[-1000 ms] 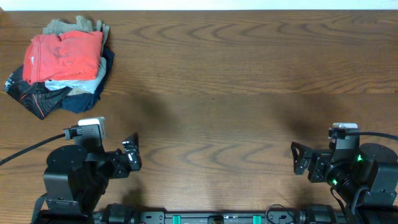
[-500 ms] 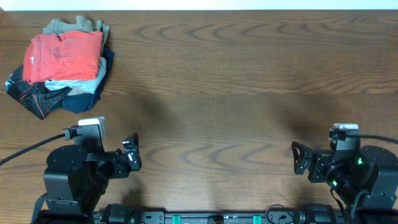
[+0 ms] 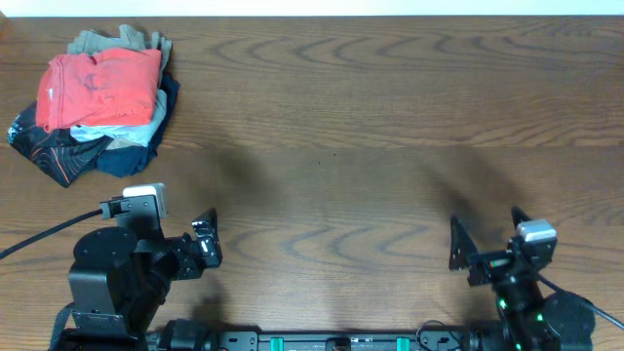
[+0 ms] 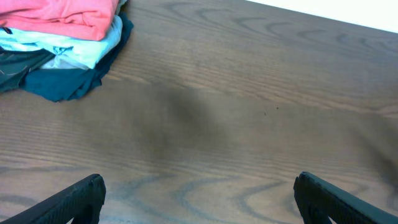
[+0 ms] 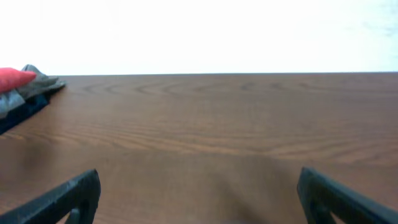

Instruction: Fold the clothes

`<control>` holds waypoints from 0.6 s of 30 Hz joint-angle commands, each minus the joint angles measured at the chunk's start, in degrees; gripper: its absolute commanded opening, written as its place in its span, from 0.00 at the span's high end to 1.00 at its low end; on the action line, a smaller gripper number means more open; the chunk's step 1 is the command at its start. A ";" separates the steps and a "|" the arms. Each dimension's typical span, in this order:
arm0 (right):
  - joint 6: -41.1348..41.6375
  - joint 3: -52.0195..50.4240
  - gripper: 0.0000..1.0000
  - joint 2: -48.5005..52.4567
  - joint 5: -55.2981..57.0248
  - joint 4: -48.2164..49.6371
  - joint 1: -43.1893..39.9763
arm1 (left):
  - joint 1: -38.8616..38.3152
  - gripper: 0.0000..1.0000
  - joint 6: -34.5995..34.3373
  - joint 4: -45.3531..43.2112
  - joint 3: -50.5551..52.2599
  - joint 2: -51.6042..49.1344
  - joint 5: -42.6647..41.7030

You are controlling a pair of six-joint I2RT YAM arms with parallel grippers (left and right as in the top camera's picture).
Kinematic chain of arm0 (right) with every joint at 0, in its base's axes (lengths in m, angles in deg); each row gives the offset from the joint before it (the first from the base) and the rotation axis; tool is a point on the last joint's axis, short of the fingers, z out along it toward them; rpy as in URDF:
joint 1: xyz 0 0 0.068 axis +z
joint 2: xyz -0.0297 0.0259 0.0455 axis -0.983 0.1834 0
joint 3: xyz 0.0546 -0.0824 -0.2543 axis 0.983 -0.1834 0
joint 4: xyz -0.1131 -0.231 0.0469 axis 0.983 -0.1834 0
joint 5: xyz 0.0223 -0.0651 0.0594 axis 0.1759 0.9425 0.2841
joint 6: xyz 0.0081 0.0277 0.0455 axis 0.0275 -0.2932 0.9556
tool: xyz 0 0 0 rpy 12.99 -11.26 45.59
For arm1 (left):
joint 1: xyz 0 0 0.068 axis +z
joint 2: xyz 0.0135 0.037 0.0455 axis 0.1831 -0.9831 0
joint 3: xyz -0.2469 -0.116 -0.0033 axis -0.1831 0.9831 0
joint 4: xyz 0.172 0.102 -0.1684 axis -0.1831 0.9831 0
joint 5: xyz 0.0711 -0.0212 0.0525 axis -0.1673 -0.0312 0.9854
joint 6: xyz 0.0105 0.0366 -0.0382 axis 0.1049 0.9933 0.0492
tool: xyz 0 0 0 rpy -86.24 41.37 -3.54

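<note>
Right gripper (image 3: 485, 239) has turned at the lower right of the overhead view, its jaws spread wide and empty. Left gripper (image 3: 207, 242), lower left, has not moved and is also parted and empty. Coral-red T-shirt (image 3: 102, 86) lies atop a heap of garments (image 3: 68, 151) at the upper left of the wooden table (image 3: 370, 117).

Left wrist view: shirt at top left edge, fingers apart at the bottom corners.

Right wrist view: red sliver at far left, fingers apart.

One red T-shirt (image 3: 100, 90), one garment heap (image 3: 58, 151), two hands (image 3: 207, 239) (image 3: 485, 234)
</note>
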 commanded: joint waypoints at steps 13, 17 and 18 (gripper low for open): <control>-1.86 -22.88 0.01 -0.61 8.28 34.58 0.96 | 0.13 0.02 -0.04 -0.24 0.20 0.00 1.09; -2.67 -22.91 0.01 -0.61 9.70 28.68 1.16 | 0.13 0.02 -0.04 -0.26 0.20 0.00 1.09; -2.62 -22.88 0.01 -0.61 9.70 26.86 1.25 | 0.13 0.02 -0.04 -0.26 0.20 0.00 1.07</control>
